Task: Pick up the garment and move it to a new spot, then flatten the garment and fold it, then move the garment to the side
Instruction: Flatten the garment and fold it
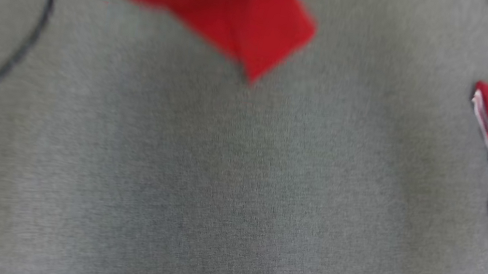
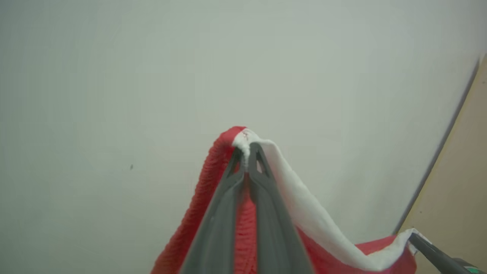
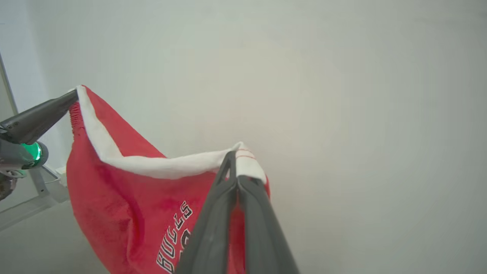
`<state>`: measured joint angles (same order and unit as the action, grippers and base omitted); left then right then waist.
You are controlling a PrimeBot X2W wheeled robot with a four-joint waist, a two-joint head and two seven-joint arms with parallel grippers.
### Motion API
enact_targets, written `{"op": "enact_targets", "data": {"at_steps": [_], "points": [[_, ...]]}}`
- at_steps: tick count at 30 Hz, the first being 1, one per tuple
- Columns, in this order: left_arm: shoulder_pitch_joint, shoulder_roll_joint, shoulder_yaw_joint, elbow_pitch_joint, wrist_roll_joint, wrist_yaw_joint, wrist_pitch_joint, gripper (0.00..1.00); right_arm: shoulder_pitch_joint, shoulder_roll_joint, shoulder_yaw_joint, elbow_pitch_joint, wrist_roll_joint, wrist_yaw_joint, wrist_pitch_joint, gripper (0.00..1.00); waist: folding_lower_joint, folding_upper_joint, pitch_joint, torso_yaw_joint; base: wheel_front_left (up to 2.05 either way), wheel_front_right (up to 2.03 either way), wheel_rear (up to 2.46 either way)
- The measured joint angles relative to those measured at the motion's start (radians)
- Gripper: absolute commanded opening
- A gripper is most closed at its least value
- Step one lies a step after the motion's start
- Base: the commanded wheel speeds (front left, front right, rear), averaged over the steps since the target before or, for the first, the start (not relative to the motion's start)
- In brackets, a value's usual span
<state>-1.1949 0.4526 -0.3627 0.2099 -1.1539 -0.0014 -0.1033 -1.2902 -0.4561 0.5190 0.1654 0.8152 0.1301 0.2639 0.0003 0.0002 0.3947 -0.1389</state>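
Two corners of the garment [image 3: 114, 198] are pinched tight by its white edge, one in the closed left gripper [image 2: 248, 150], one in the closed right gripper [image 3: 233, 158], so it's hung spread above the table [image 1: 218, 177], likely for laying flat.

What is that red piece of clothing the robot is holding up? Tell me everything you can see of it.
The garment is bright red knit-looking cloth with a white band along its top edge and black-and-white BULLS lettering. It is lifted and hanging, the band sagging between two pinched points: the left fingers and the right fingers, both shut on that band. A red corner dangles over the grey surface.
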Motion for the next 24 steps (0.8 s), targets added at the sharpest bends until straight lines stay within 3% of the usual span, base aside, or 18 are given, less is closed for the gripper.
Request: {"op": "enact_targets", "data": {"at_steps": [8, 13, 19, 24], "points": [[-0.222, -0.05, 0.077, 0.042, 0.1, -0.032, -0.142, 0.0, -0.222, 0.064, -0.152, 0.22, -0.403, 0.0, -0.344, 0.0, 0.0, 0.0002, 0.168, -0.032, 0.0, 0.0, 0.0], [-0.223, -0.089, 0.126, 0.043, 0.151, -0.072, -0.156, 0.0, -0.212, 0.113, -0.163, 0.316, -0.609, 0.002, -0.399, 0.0, -0.0001, 0.0001, 0.245, -0.05, 0.0, 0.0, 0.0], [-0.043, -0.111, 0.155, 0.075, 0.17, -0.114, -0.158, 0.0, -0.119, 0.122, -0.076, 0.381, -0.669, 0.002, -0.422, 0.0, 0.0, 0.0002, 0.297, -0.059, 0.0, 0.0, 0.0], [0.121, -0.116, 0.108, 0.049, 0.152, -0.123, -0.159, 0.0, -0.032, 0.064, 0.061, 0.351, -0.607, 0.002, -0.392, 0.0, -0.0003, 0.0, 0.278, -0.053, 0.0, 0.0, 0.0]]}}
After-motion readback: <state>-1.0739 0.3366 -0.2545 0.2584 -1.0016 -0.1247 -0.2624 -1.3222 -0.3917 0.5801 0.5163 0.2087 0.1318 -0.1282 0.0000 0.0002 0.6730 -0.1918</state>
